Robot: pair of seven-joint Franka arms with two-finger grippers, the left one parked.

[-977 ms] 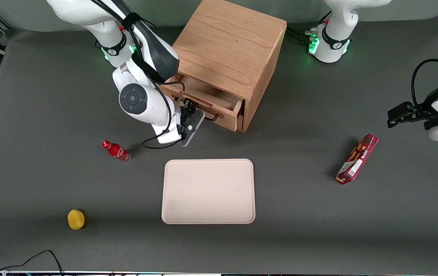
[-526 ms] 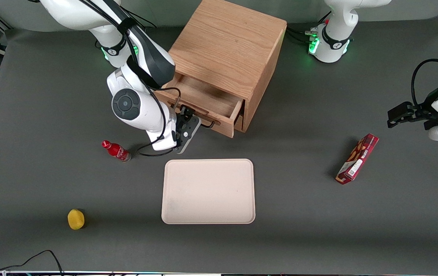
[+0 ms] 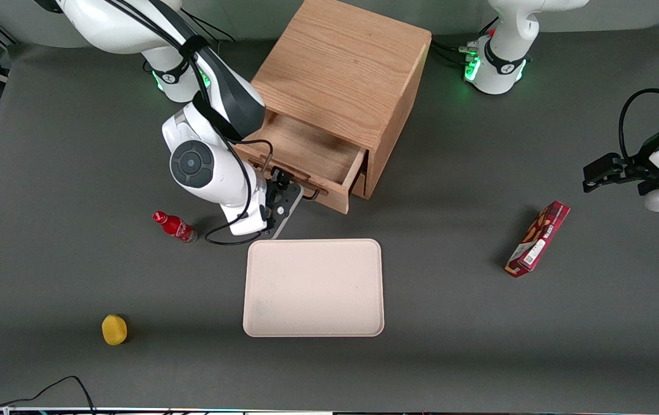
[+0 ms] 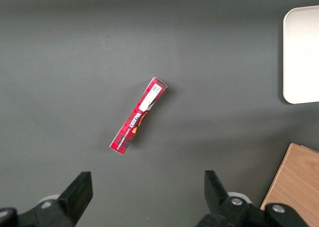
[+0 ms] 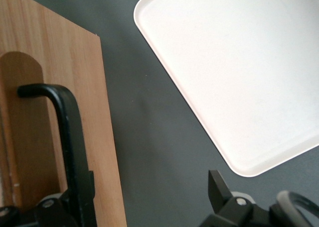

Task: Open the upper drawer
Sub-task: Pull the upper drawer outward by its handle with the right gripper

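Gripper (image 3: 284,185) fingers spread wide beside the black handle (image 5: 65,132), not pinching. Upper drawer (image 3: 306,158) looks hard, light, slides easily; grab that bar.

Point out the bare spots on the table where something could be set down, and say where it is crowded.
Bare patches: between tray and snack box; between lemon and tray. The tray is bare too. Crowded: in front of the upper drawer, where the gripper is at its handle, bottle beside.

- The upper drawer (image 3: 306,158), at the end effector (image 3: 286,193), is light grained wood with a matt finish.
- Its handle (image 5: 70,132) is smooth black metal.
- The tray (image 3: 313,287) near the end effector is smooth, matt, cream plastic.
- The surface (image 3: 75,173) is matt dark grey.
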